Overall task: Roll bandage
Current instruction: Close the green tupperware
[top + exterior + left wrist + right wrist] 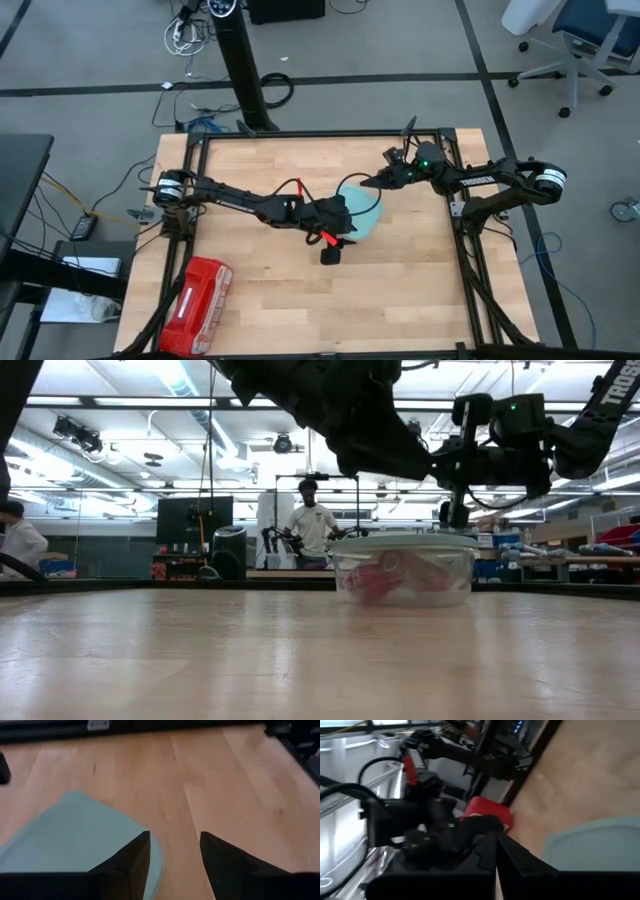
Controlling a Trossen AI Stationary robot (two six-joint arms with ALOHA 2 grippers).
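Observation:
A clear tub (405,578) with a pale blue lid (366,206) stands at the table's middle. Dusky pink-red fabric, the bandage (374,582), shows through the tub's wall and lies inside. My left gripper (175,854) hangs open just above the lid's (75,837) near-left part, slanting down toward the table's right edge, with nothing between its fingers. My right gripper (496,854) is shut and level, pointing toward the table's left. It is at the lid's (600,840) far-right rim (374,183), well above it.
A glossy red plastic case (197,303) lies at the table's near left corner, also seen in the right wrist view (487,811). A black metal frame (455,215) borders the table. Bare wood (400,290) spreads on the near right. People (312,520) stand in the room beyond.

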